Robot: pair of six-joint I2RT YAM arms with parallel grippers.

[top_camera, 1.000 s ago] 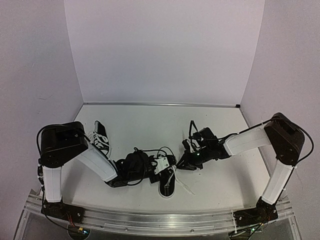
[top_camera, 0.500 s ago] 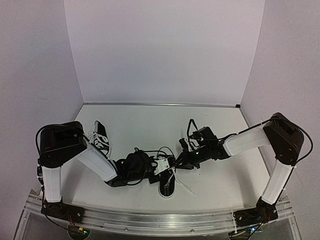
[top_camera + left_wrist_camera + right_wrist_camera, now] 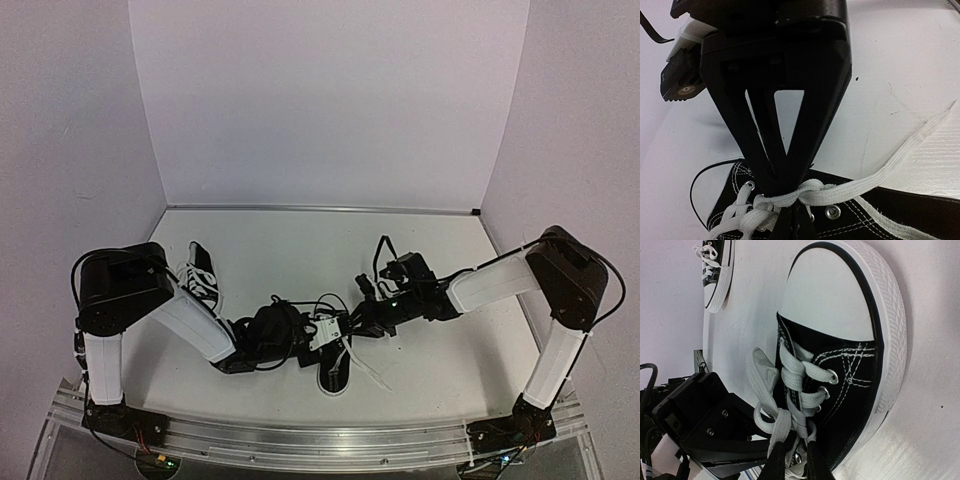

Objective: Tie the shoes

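One black shoe [image 3: 335, 372] with a white toe cap lies in the middle near the front edge, between both grippers. It also shows in the left wrist view [image 3: 900, 210] and the right wrist view [image 3: 855, 390]. My left gripper [image 3: 305, 335] [image 3: 785, 200] is shut at the crossing of the white laces [image 3: 815, 192] over the top eyelets. One lace end [image 3: 920, 137] trails out over the table. My right gripper [image 3: 352, 325] [image 3: 792, 462] is closed on a lace strand [image 3: 780, 427] at the shoe's tongue. The second shoe [image 3: 200, 272] [image 3: 715, 270] lies at the far left, untouched.
The white table [image 3: 320, 250] is walled by white panels at the back and sides. A loose lace end [image 3: 365, 368] lies to the right of the middle shoe. Black cables [image 3: 380, 255] loop from the right arm. A metal rail [image 3: 320, 430] runs along the front edge.
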